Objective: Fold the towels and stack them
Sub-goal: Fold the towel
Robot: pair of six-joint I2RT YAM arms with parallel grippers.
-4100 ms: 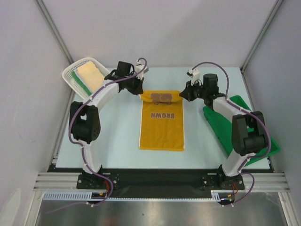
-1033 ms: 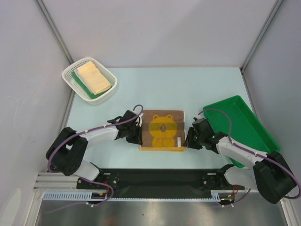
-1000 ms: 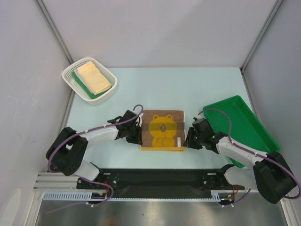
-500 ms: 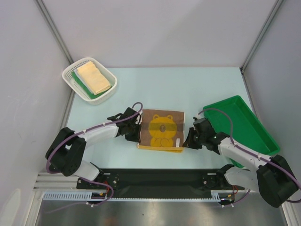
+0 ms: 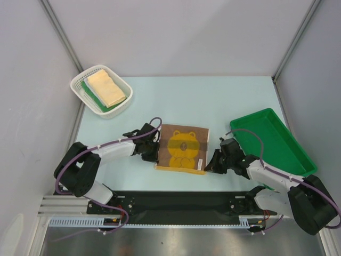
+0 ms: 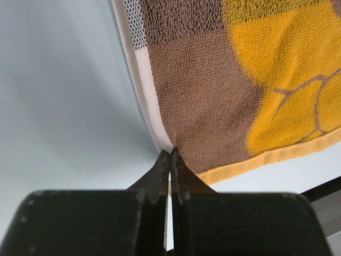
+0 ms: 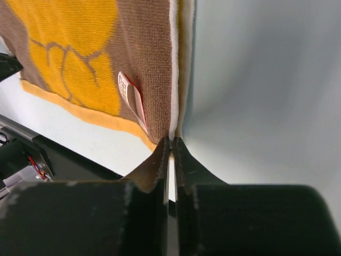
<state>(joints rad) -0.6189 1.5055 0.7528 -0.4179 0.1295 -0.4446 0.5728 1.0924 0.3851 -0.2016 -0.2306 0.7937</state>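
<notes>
**Both near corners of the towel now pinched**

In the last second both pairs of fingers have clamped shut. The left gripper grips the near-left corner of the brown bear towel, and the right gripper grips its near-right corner. The near hem has been tugged slightly askew. The towel, folded once, lies flat at the middle of the table, close to its near edge. Each corner sits right between the fingertips, as the grippers straighten the near edge.
</notes>
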